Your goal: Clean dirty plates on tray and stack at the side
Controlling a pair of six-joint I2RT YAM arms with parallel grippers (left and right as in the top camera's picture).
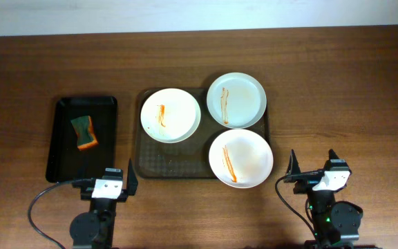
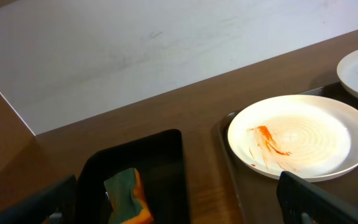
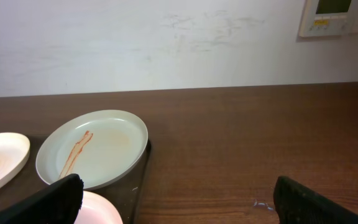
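Observation:
Three white plates with orange smears lie on a dark brown tray (image 1: 178, 168): one at the left (image 1: 170, 115), one at the back right (image 1: 235, 100), one at the front right (image 1: 240, 158). A green and orange sponge (image 1: 83, 132) lies in a small black tray (image 1: 62, 152) to the left. My left gripper (image 1: 119, 178) is open and empty near the front edge, just in front of the black tray. My right gripper (image 1: 314, 166) is open and empty at the front right, right of the front plate. The left wrist view shows the sponge (image 2: 126, 196) and left plate (image 2: 303, 137).
The bare wooden table (image 1: 337, 104) extends right of the brown tray and along the back. A wall (image 3: 166, 43) with a white panel (image 3: 331, 15) stands beyond the far edge. Cables run from both arm bases at the front.

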